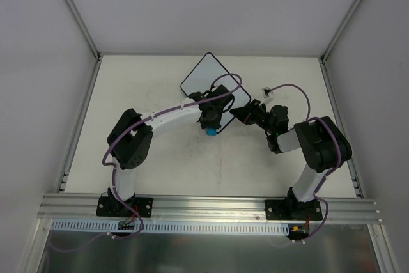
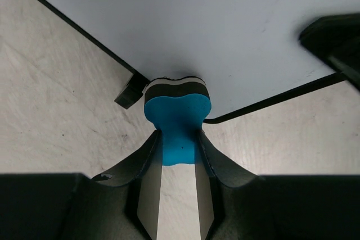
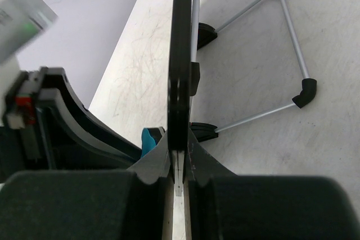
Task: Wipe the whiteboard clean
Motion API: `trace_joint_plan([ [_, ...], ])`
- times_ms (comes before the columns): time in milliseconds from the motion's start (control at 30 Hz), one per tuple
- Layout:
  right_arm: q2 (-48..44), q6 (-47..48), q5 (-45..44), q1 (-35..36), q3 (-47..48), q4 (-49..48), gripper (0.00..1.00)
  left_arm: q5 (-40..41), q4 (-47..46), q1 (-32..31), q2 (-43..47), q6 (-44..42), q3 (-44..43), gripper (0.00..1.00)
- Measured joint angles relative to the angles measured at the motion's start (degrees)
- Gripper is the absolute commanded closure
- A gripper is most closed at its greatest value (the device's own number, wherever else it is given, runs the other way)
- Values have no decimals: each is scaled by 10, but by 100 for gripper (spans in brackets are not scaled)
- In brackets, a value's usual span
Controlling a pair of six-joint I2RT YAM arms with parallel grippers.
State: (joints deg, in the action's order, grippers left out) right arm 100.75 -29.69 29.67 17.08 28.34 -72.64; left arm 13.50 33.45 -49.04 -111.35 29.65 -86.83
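Foam fills the left jaws: they are pinched narrow on a blue eraser point(image 2: 177, 119), squeezing its waist so the soft block bulges into a lobed shape past the tips, a black-and-pale layer capping its far end. That end meets the whiteboard point(image 2: 197, 26) at a corner, but the cap hides the contact itself. The right jaws are clamped on the board's rim, which their wrist view shows only edge-on, as a thin black strip. The white face cannot be read from there, and the eraser is only a blue sliver behind the dark, curved casing of the left arm point(image 3: 73, 122). Overhead, the left wrist covers the board's near corner and the right wrist is at its right corner, so neither grip shows from above, and a blue dot under the left wrist is all of the eraser. The board sits toward the far middle of the surface point(image 2: 56, 111), turned like a diamond: smooth, white, round-cornered, with a thin black rim; the face in view is plain. A small black tab point(image 2: 132, 91) juts from one edge. On its other side, thin metal rods with black corner caps form a wire stand point(image 3: 292, 54), joined to it by black clips; whether the board lies flat or is tipped up is unclear. The surface is matte, pale beige, speckled and scuffed.
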Motion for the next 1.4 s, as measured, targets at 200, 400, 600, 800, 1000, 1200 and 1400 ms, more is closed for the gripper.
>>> trace_joint_plan([
  [200, 0, 0, 0, 0, 0, 0, 100, 0, 5, 4, -17, -8, -56, 100],
  [400, 0, 0, 0, 0, 0, 0, 100, 0, 23, 21, -19, -27, -80, 100],
  [600, 0, 0, 0, 0, 0, 0, 100, 0, 28, 49, -19, -74, -144, 100],
  [800, 0, 0, 0, 0, 0, 0, 100, -30, 25, 66, -19, -146, -197, 100],
  [1000, 0, 0, 0, 0, 0, 0, 100, -61, 10, 66, -20, -231, -228, 100],
  [1200, 0, 0, 0, 0, 0, 0, 100, -125, 2, 66, -31, -308, -242, 100],
  [1400, 0, 0, 0, 0, 0, 0, 100, -170, 1, 62, -38, -375, -242, 100],
])
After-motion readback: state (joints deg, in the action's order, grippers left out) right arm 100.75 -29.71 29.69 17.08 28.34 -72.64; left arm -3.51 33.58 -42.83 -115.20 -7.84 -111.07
